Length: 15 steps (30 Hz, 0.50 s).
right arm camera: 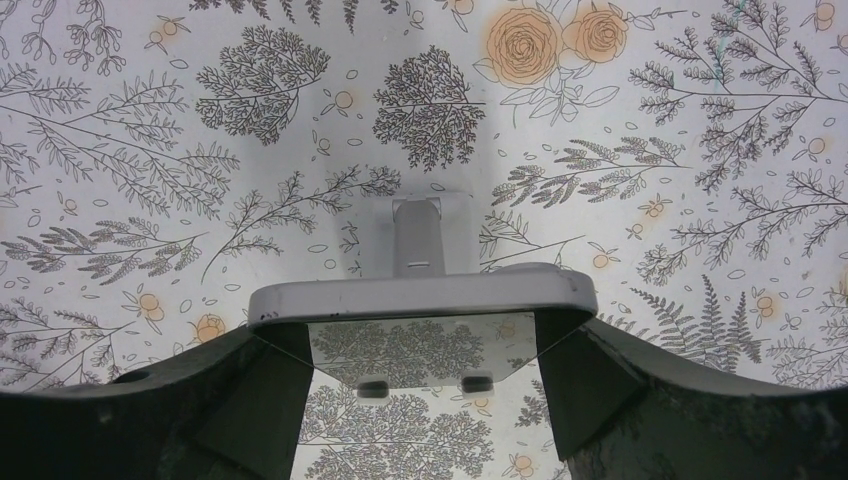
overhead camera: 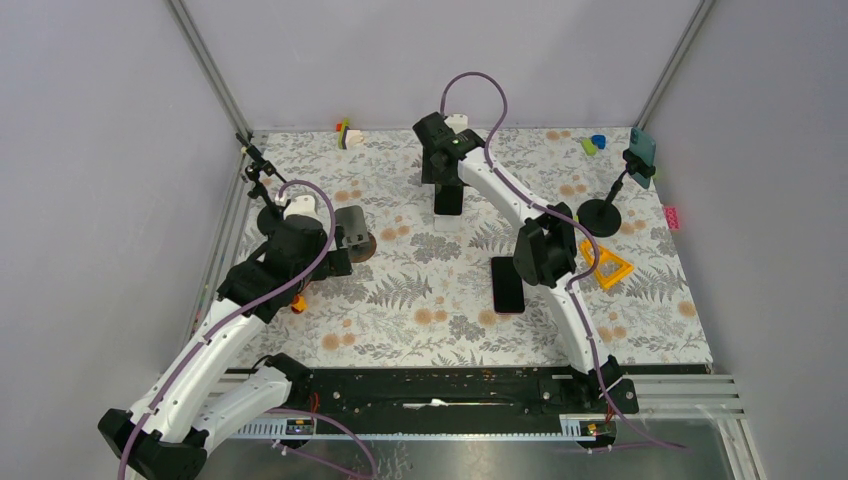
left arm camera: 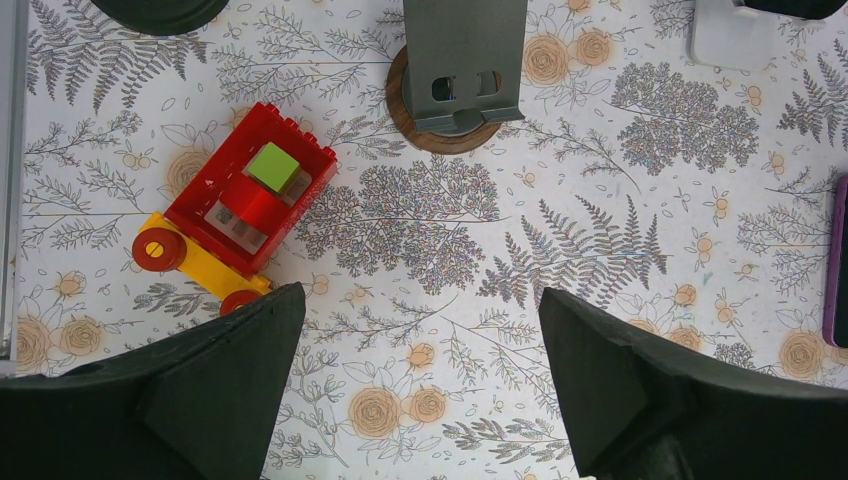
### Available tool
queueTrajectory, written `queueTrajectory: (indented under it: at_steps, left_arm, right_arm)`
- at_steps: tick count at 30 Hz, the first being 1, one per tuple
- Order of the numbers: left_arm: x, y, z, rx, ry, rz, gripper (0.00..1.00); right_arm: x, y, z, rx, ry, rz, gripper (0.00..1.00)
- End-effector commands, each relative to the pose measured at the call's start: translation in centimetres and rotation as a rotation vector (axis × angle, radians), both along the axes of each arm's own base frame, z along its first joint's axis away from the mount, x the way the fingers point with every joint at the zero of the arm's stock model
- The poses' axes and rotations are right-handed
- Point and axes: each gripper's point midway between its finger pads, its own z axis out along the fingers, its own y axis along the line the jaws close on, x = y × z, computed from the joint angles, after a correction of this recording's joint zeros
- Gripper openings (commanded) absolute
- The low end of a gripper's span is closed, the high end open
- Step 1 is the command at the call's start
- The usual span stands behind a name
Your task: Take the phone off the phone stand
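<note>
The phone stands upright on a white phone stand at the back middle of the table. In the right wrist view I look down on the phone's grey top edge, with the white stand behind it and the floral cloth mirrored in its screen. My right gripper straddles the phone, its dark fingers against both side edges with no gap showing. My left gripper hangs open over bare cloth at the left of the table, holding nothing.
A red and yellow toy truck and a grey stand on a wooden disc lie near the left gripper. A dark phone lies flat at mid-table. A teal phone on a black stand and an orange frame sit at the right.
</note>
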Motion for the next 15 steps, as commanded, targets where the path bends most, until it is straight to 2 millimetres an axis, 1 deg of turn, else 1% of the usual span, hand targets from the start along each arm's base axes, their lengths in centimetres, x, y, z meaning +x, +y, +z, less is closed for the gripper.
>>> queueTrajectory:
  at_steps: [1, 6, 11, 15]
  left_arm:
    - [0.4, 0.0, 0.5, -0.006, -0.029, 0.009, 0.99]
    - [0.4, 0.0, 0.4, -0.004, -0.026, 0.008, 0.99]
    - [0.5, -0.1, 0.3, 0.000, -0.020, 0.006, 0.99]
    - [0.5, 0.0, 0.3, 0.002, -0.020, 0.011, 0.99]
  right_arm:
    - [0.8, -0.1, 1.2, 0.015, -0.025, 0.001, 0.78]
    - [0.8, -0.4, 2.4, 0.012, -0.047, -0.005, 0.70]
    - [0.8, -0.3, 4.1, 0.025, -0.072, 0.014, 0.62]
    - [0.8, -0.2, 5.8, 0.044, -0.096, 0.030, 0.60]
